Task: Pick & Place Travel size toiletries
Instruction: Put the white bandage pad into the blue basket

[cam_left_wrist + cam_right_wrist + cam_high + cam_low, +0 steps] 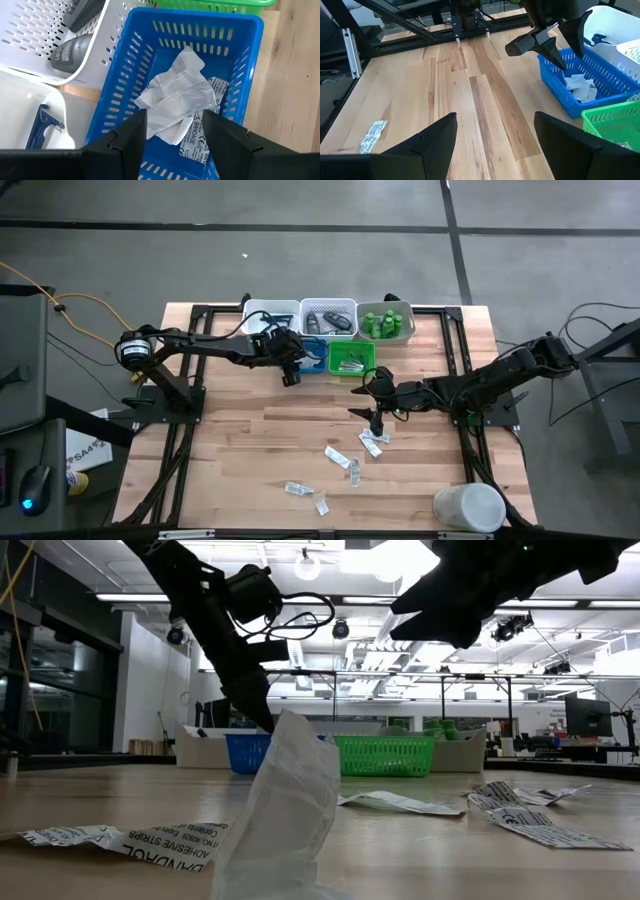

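My left gripper [291, 377] [175, 135] hangs open over the blue tray [316, 360] [125, 75], slanting down. White flat packets [177, 97] lie in a loose heap on that tray's floor, below the fingers and apart from them. My right gripper [362, 400] [495, 131] stands open above the mid table, holding nothing and facing the left gripper [545, 42]. Several more clear and white packets [336, 455] [298, 489] [285, 810] lie flat on the near half of the table. Green bottles [386, 324] stand in the far right tray.
A row of white trays [270, 314] [328, 317] lines the far edge; one holds dark grey pieces [75, 50], another a blue razor [45, 125]. The green tray [352, 358] sits beside the blue one. A large white cylinder [468, 508] stands at the near right corner.
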